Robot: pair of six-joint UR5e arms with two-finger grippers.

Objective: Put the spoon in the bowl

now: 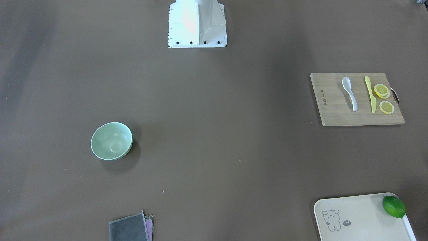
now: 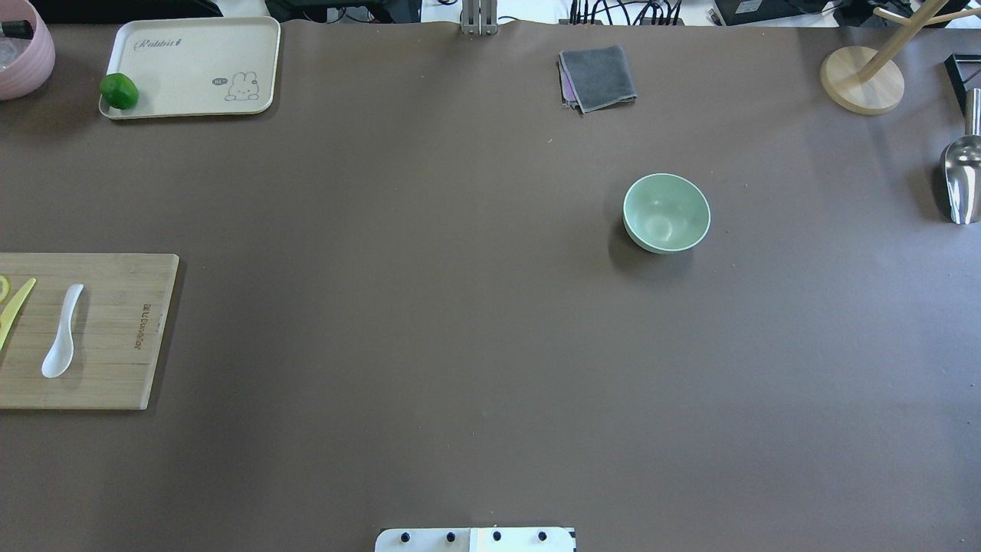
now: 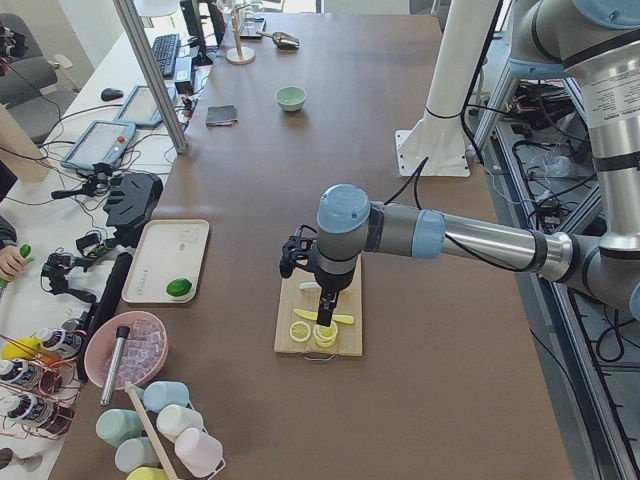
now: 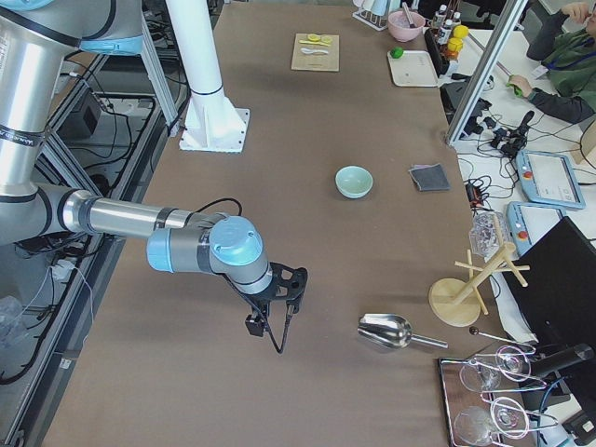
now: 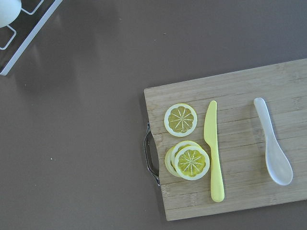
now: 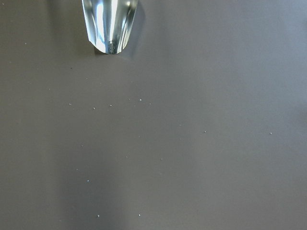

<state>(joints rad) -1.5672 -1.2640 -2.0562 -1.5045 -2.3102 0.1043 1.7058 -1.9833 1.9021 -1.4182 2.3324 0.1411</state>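
A white spoon [image 1: 349, 93] lies on a wooden board [image 1: 334, 100] beside a yellow knife [image 1: 370, 94], well apart from the green bowl [image 1: 111, 140].

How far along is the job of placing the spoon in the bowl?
Done: nothing yet. The white soup spoon lies on the wooden cutting board beside the yellow knife, and the round mint-green bowl is empty. In hand: the left arm hangs over that board; whether its jaws are open cannot be told. Left: grasp the spoon, carry it across and set it in the bowl.
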